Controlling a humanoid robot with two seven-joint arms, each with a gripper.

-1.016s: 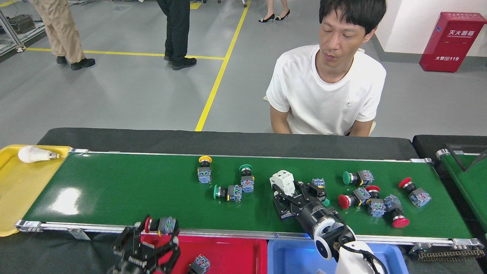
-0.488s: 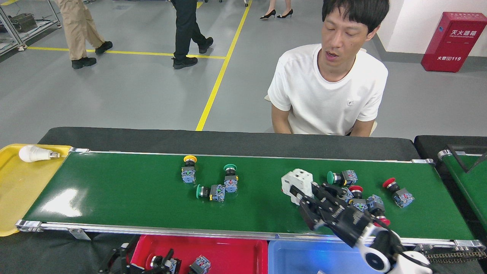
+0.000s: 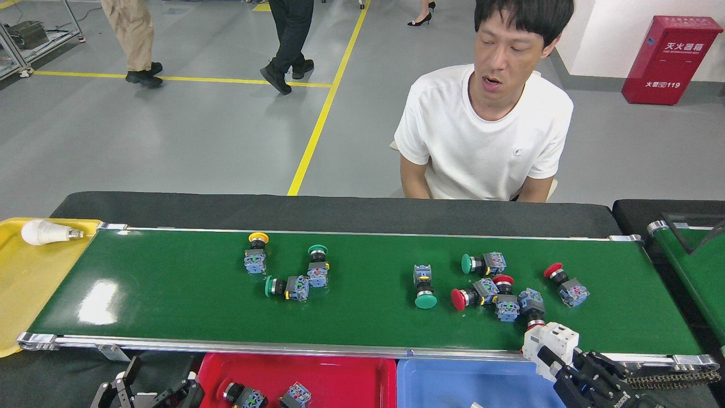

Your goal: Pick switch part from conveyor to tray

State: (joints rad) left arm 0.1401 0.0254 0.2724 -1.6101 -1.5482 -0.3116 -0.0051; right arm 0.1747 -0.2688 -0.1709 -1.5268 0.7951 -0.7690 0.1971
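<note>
Low at the right, my right gripper [image 3: 561,365] is shut on a white breaker-type switch part [image 3: 550,340], which hangs over the conveyor's [image 3: 170,283] near rail beside the blue tray [image 3: 453,379]. Several push-button switch parts lie on the green belt: a yellow-capped one [image 3: 256,255], green-capped ones [image 3: 423,286] and a red-capped cluster [image 3: 498,294]. My left gripper [image 3: 150,394] sits low at the bottom left beside the red tray [image 3: 340,377], fingers spread with nothing between them. A red-capped switch part [image 3: 235,392] and a blue-based one [image 3: 295,394] lie in the red tray.
A person in a white T-shirt [image 3: 487,136] sits behind the conveyor. A yellow tray [image 3: 22,283] holding a light bulb [image 3: 42,232] is at the belt's left end. A second, narrower green belt [image 3: 696,266] starts at the far right. People walk on the floor behind.
My right gripper lifted the white switch part off the belt and drew it back to the near right. My left gripper dropped the red-capped part into the red tray and moved left. The belt's parts drifted left.
</note>
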